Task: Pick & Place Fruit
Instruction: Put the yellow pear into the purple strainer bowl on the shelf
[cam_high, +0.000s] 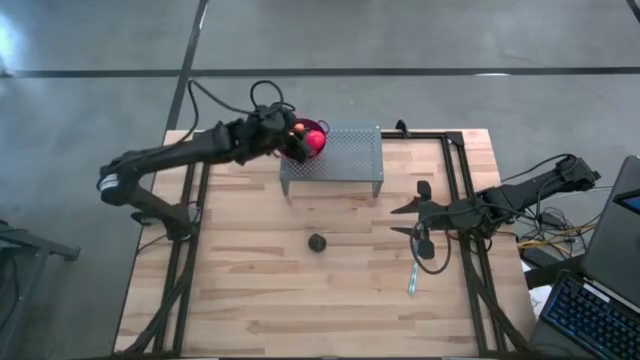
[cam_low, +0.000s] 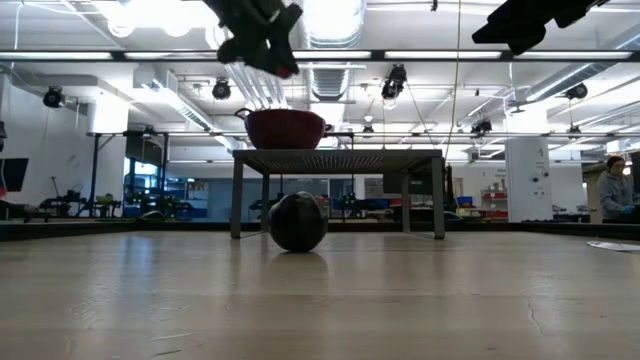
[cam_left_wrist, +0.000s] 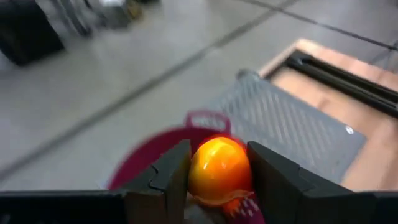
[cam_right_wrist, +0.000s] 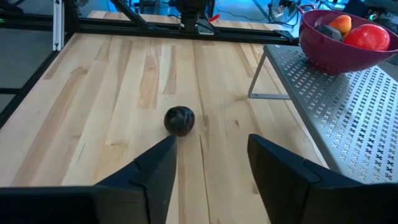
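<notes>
My left gripper (cam_high: 296, 136) reaches over the far middle of the table and is shut on a small orange fruit (cam_left_wrist: 217, 169), right above the purple-red bowl (cam_high: 318, 128). That bowl stands on a grey perforated rack (cam_high: 345, 158) and holds a red ball (cam_right_wrist: 372, 36). One dark ball (cam_high: 317, 243) rests on the wooden table in front of the rack, also seen as the dark ball (cam_right_wrist: 180, 120). My right gripper (cam_high: 408, 220) hovers open over the table's right part, its fingers pointing toward that ball. My left gripper pinches the orange fruit's two sides (cam_left_wrist: 194, 171) between its two fingers (cam_left_wrist: 174, 174). The fingers come from above, slanting down into the bowl (cam_left_wrist: 155, 155). The fruit sits just over the bowl's inside; whether it touches anything in the bowl cannot be told.
A slim teal stick (cam_high: 412, 280) lies near the table's right edge, below the right gripper. Black frame rails (cam_high: 455, 190) run along the table's sides. A laptop and keyboard (cam_high: 600, 300) sit off the right edge. Bare wood lies near the front.
</notes>
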